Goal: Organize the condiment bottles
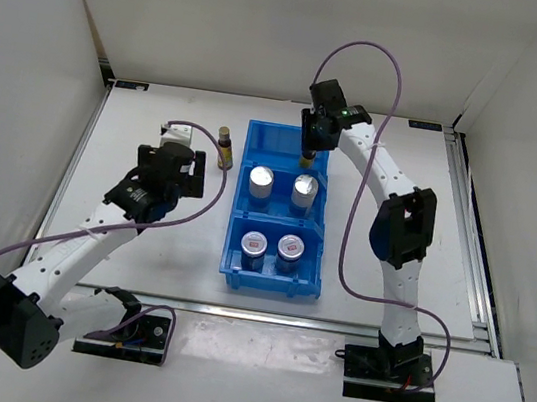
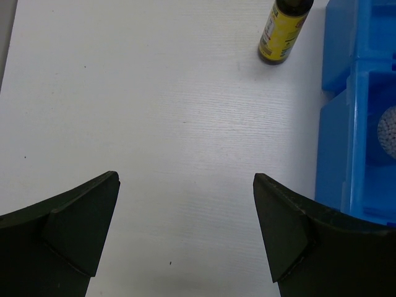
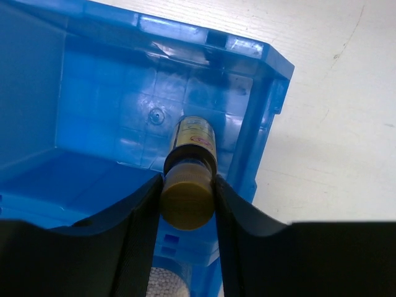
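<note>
Bottle [image 3: 193,139] stands clamped in right claw [image 3: 187,189] within far compartment of blue bin [image 3: 93,124]; left claw [image 2: 185,185] spread apart.

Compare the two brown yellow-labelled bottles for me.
The loose bottle stands free on the table left of the bin; the gripped bottle is in the bin's far compartment. The right hand clamps the gripped bottle's cap; nothing touches the loose bottle. Both are slim, brown, yellow-labelled.
</note>
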